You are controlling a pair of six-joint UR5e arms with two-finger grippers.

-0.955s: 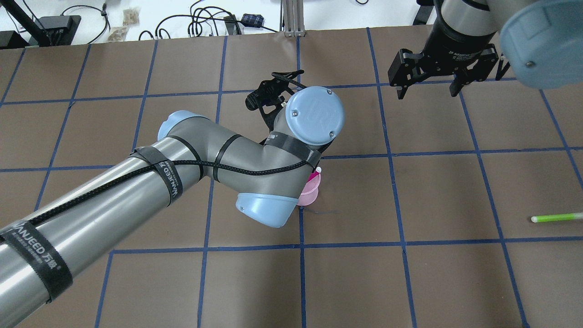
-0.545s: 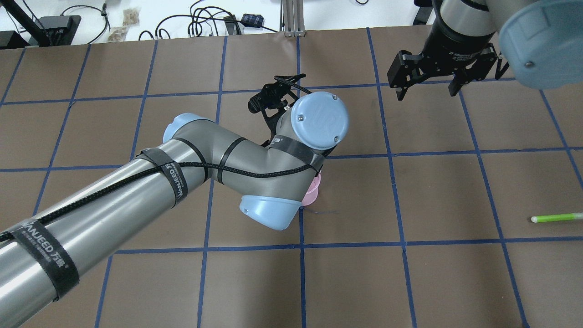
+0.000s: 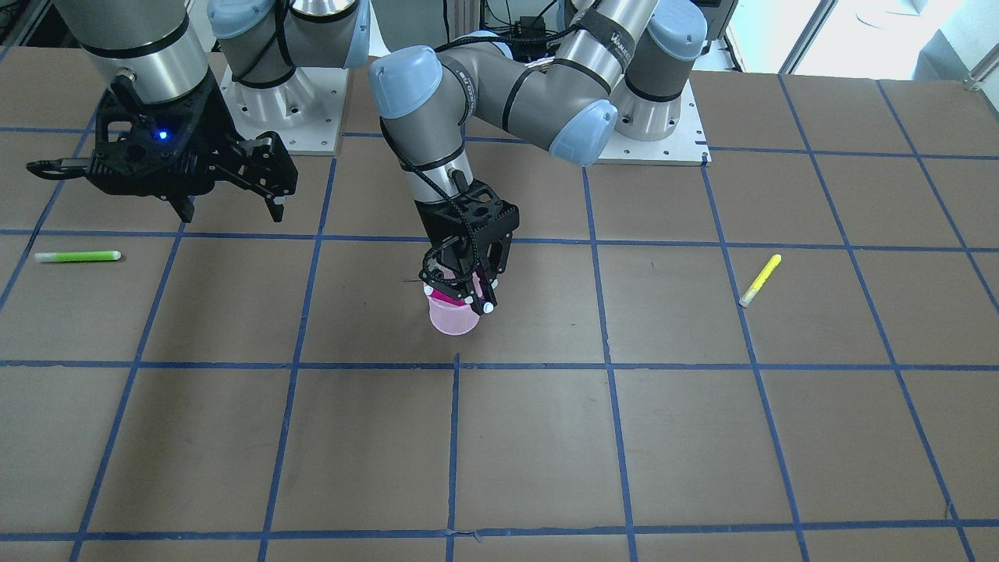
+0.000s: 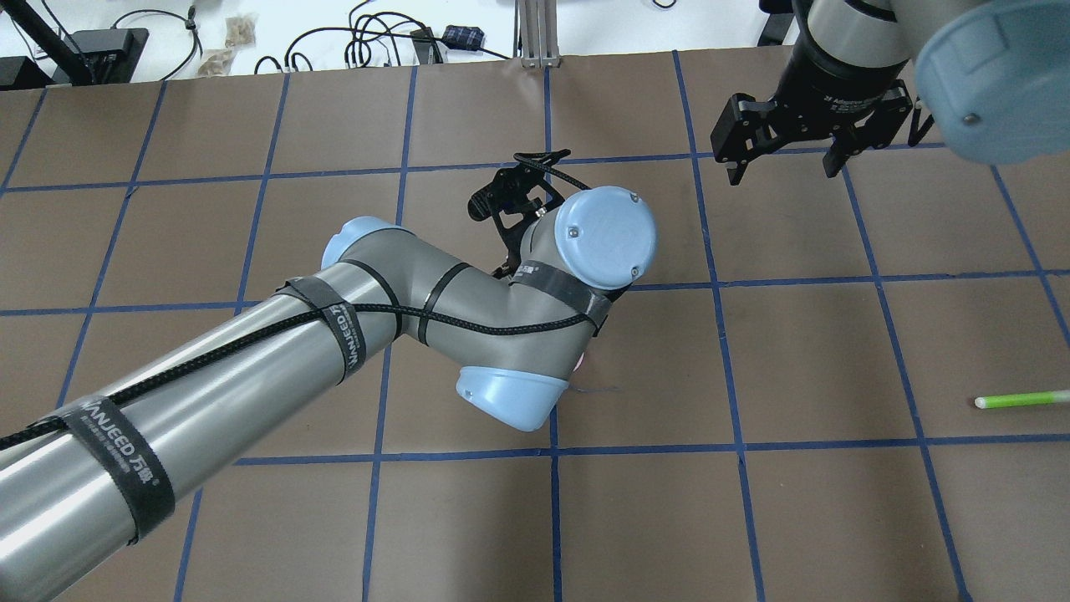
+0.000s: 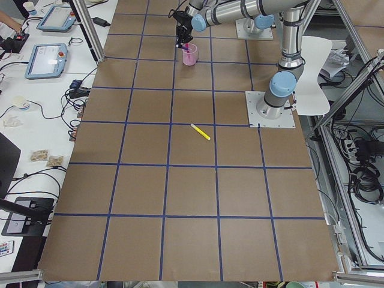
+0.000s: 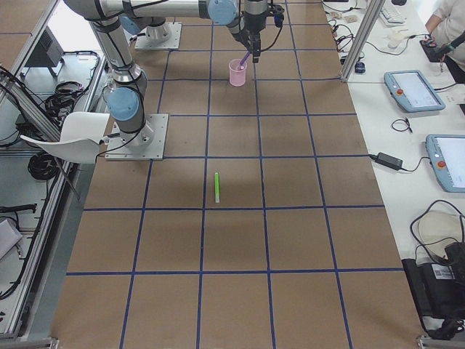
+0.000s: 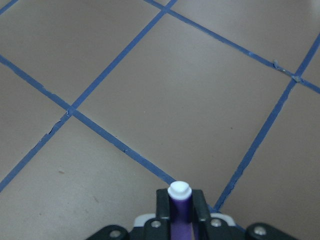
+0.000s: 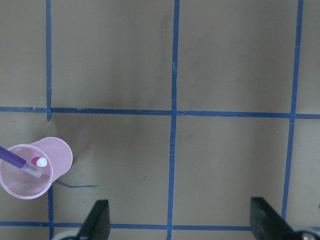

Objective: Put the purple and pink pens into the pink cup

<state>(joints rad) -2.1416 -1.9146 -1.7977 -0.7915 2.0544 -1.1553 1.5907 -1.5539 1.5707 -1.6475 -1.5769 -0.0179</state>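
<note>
The pink mesh cup point(image 3: 453, 320) stands upright near the table's middle. It also shows in the right wrist view point(image 8: 47, 172), and a pink pen point(image 3: 443, 297) lies inside it. My left gripper point(image 3: 468, 290) hangs just above the cup's mouth, shut on the purple pen point(image 7: 180, 216). The pen's white end reaches into the cup's mouth, and its purple shaft point(image 8: 12, 156) slants in from the side. In the overhead view my left arm hides all but a sliver of the cup point(image 4: 579, 361). My right gripper point(image 3: 232, 204) is open and empty, far from the cup.
A green pen point(image 3: 76, 256) lies on the table on my right side, also in the overhead view point(image 4: 1020, 400). A yellow pen point(image 3: 760, 279) lies on my left side. Cables and boxes line the table's far edge point(image 4: 376, 42).
My left arm has shifted right over the cup, so the overhead view now hides the cup and the pen's tip. My right arm has barely moved.
</note>
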